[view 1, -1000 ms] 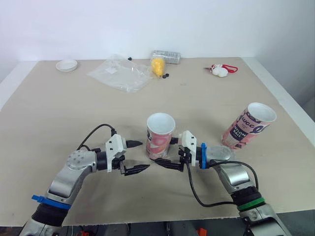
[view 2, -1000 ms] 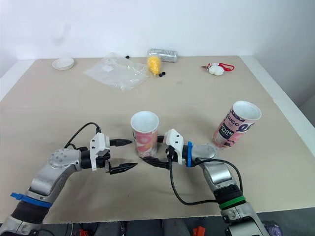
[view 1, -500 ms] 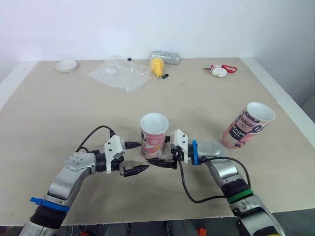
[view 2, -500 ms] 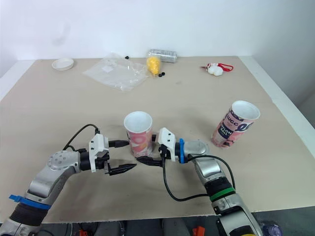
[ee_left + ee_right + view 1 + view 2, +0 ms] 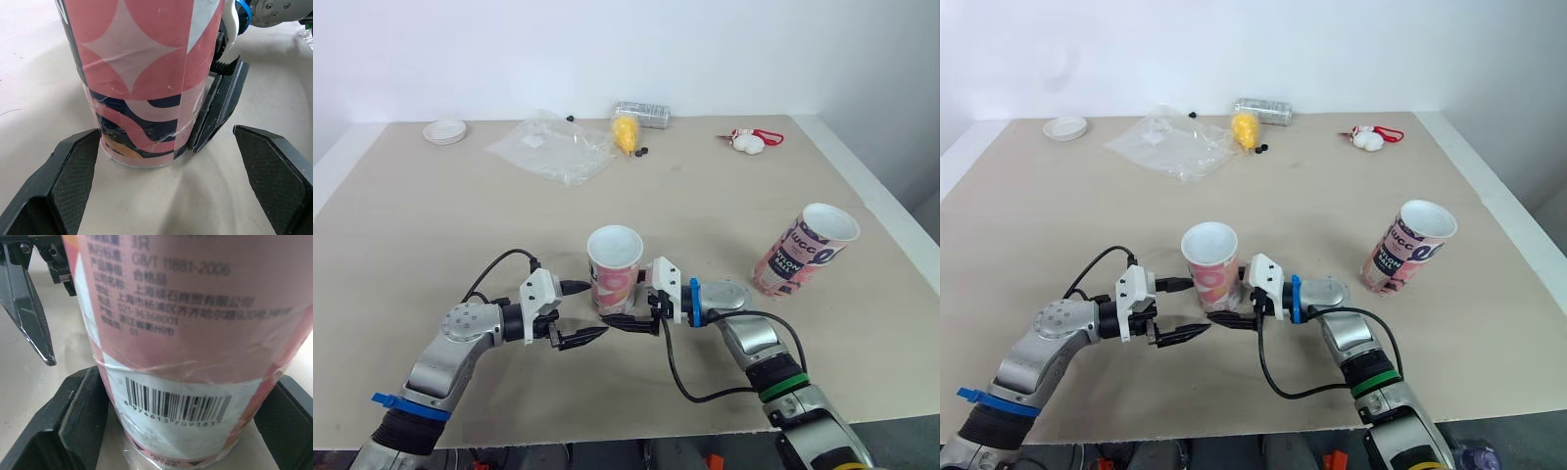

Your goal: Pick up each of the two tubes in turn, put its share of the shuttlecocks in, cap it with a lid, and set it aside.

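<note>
A pink patterned tube (image 5: 613,277) stands upright and open-topped near the table's front middle. My right gripper (image 5: 626,305) is shut on its lower part from the right, with a pad (image 5: 73,431) pressed to each side. From the left, my left gripper (image 5: 593,311) is open, its fingers (image 5: 73,171) spread wide just short of the tube's base. A second tube (image 5: 806,250), pink with dark lettering, stands open-topped at the right. Yellow shuttlecocks (image 5: 626,130) lie at the far middle.
A crumpled clear plastic bag (image 5: 553,147) lies at the back, left of the shuttlecocks. Behind them lies a clear cylinder (image 5: 644,113). White lids (image 5: 445,129) sit at the far left corner. Red-handled scissors with something white lie at the far right.
My right gripper has slid the pink tube leftward, bringing it up to the open fingers of my left gripper. The left arm has barely moved.
</note>
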